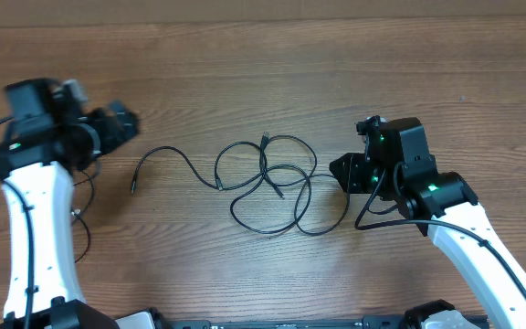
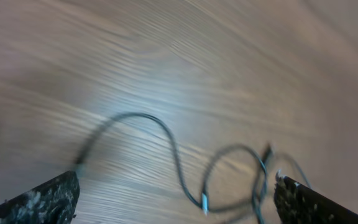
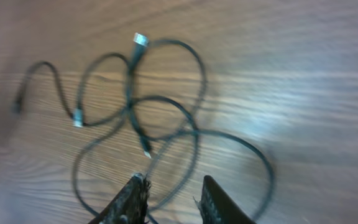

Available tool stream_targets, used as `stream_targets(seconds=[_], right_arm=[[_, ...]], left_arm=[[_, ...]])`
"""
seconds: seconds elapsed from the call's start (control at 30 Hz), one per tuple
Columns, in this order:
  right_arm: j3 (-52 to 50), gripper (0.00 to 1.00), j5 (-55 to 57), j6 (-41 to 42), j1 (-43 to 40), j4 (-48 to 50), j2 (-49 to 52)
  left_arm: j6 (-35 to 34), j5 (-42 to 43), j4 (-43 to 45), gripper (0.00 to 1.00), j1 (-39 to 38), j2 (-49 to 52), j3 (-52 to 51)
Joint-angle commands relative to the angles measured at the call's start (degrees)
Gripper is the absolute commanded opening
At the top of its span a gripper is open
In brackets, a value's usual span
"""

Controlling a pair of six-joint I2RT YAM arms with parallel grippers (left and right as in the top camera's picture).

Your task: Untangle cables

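The cables (image 1: 272, 180) are thin black cords lying in loose overlapping loops on the wooden table's middle. One strand runs left to a plug end (image 1: 133, 189). My left gripper (image 1: 128, 123) is open and empty, up and left of that strand. In the left wrist view its fingers (image 2: 176, 186) are spread wide above the cord (image 2: 173, 149). My right gripper (image 1: 336, 169) is just right of the loops. In the right wrist view its fingers (image 3: 173, 183) are apart with nothing gripped, over the near edge of the loops (image 3: 129, 106). A silver plug (image 3: 140, 39) lies at the far side.
The wooden table (image 1: 263, 64) spans the view. Thicker black arm cables hang beside the left arm (image 1: 82, 215) and loop under the right arm (image 1: 373, 215). The arm bases sit along the near edge.
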Motion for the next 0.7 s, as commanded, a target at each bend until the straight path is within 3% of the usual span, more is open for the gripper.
stream_targets(seconds=[0.0, 0.17, 0.27, 0.33, 0.5, 0.67], right_arm=[[0.9, 0.30, 8.2, 2.7, -2.9, -3.7, -1.1], [1.0, 0.53, 9.3, 3.0, -9.5, -8.4, -2.2], [1.0, 0.84, 5.9, 3.0, -13.6, -10.4, -3.3], [1.0, 0.94, 5.9, 2.7, -16.0, -12.1, -3.9], [1.0, 0.98, 5.9, 2.4, -21.3, -15.4, -4.3], [0.9, 0.98, 5.9, 2.4, -23.3, -17.1, -4.3]], left_arm=[[7.7, 1.7, -0.6, 1.00, -10.1, -0.9, 0.9], [9.3, 1.7, 0.2, 1.00, -22.7, -0.6, 0.8], [9.3, 1.7, 1.9, 1.00, -29.6, 0.6, 0.8], [9.3, 1.5, 3.3, 1.00, -33.4, 1.9, 0.8], [9.4, 1.0, 5.6, 1.00, -41.4, 7.1, 0.8], [12.5, 1.0, 6.1, 0.93, -47.0, 14.6, 0.8]])
